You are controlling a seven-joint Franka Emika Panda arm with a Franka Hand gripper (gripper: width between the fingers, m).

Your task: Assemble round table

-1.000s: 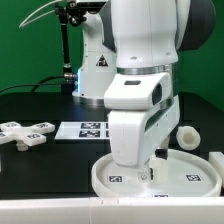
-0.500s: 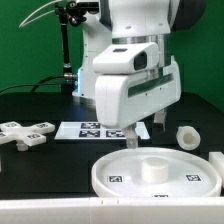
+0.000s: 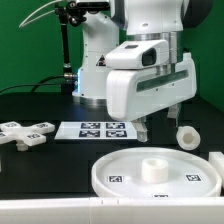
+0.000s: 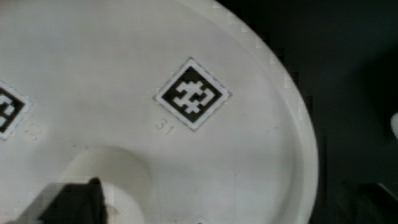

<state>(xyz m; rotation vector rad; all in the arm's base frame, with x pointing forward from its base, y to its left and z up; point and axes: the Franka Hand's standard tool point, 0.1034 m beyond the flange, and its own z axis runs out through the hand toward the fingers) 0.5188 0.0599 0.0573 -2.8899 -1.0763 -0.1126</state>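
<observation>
Gripper aloft, fingers spread and empty, near disc and leg; foot well apart.

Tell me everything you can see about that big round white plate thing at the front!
The round disc is a big white piece, plastic by its look, with a raised rim all around and a short round hub standing in its middle. Small black-and-white square tags are on its flat face; the wrist view shows one close up. It lies flat on the black table, near the front. The open tool hangs above, not touching it.
</observation>
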